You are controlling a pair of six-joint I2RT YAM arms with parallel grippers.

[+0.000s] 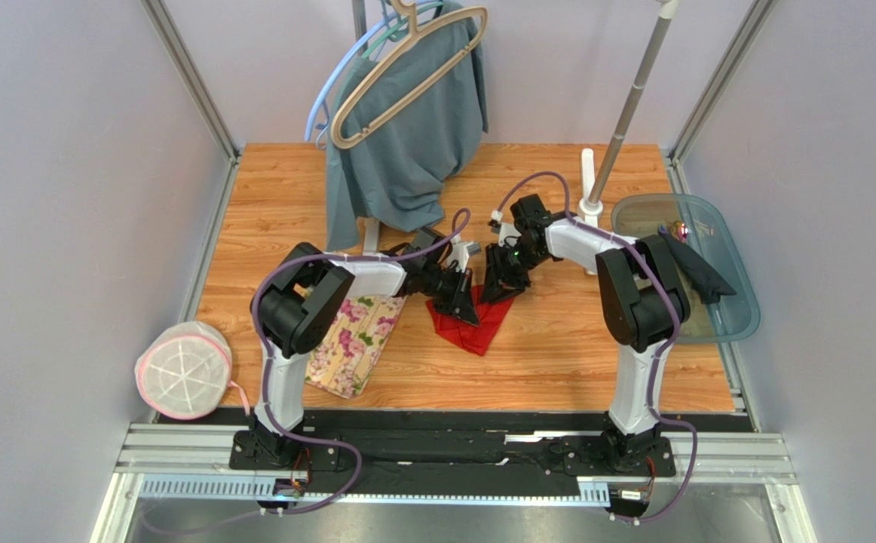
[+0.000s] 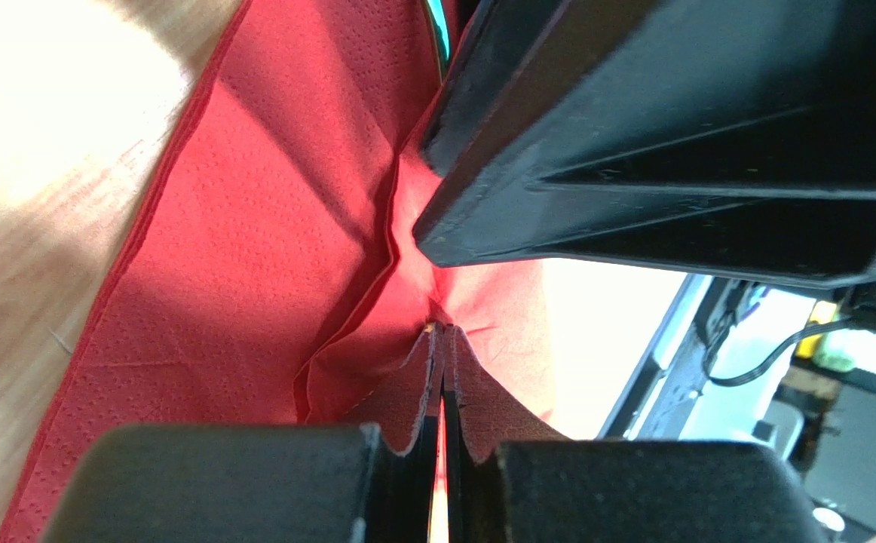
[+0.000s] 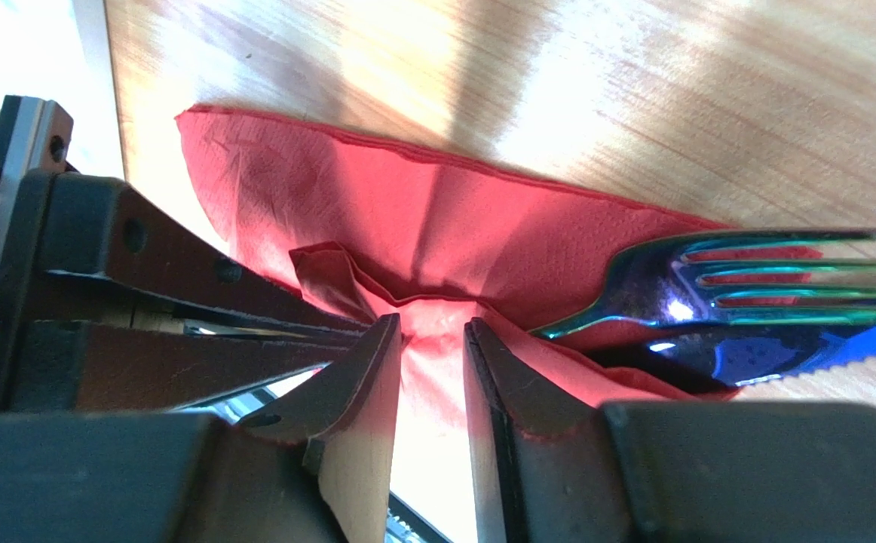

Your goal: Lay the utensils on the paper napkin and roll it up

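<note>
So the paper napkin (image 1: 479, 322) is bunched up near the middle of the worktop (image 1: 590, 351), pointy corner hanging down toward 6 o'clock from the top camera. It's creased and lifted in the middle, not flat at all.

From my right wrist cam, the green fork (image 3: 748, 272) and blue knife (image 3: 794, 348) poke out of the red folds at 3 o'clock. The tines go out past the napkin's edge over bare wood, with the knife's serrated edge just below the fork. Can't make out any other cutlery from here.

My left hand (image 2: 443, 339) is pinched fully closed on a raised fold of the napkin, with the paper squashed thin between the fingertips. My right hand (image 3: 431, 339) is only partly open — a ridge of napkin sits up in the gap between the fingers, but they're not clamping it. Both hands meet over the napkin's top edge, left one at about 10 o'clock of it, right one at about 1.

Around that: the floral cloth (image 1: 352, 339) lies at 9 o'clock of the napkin, partly under my left arm. A grey-green garment (image 1: 409, 147) hangs behind a beige hanger (image 1: 409, 62) up at 11 o'clock. A clear tub (image 1: 692, 266) sits at 3 o'clock on the worktop's edge — and a white mesh pouch (image 1: 186, 370) is partly off the wood at 8 o'clock.
</note>
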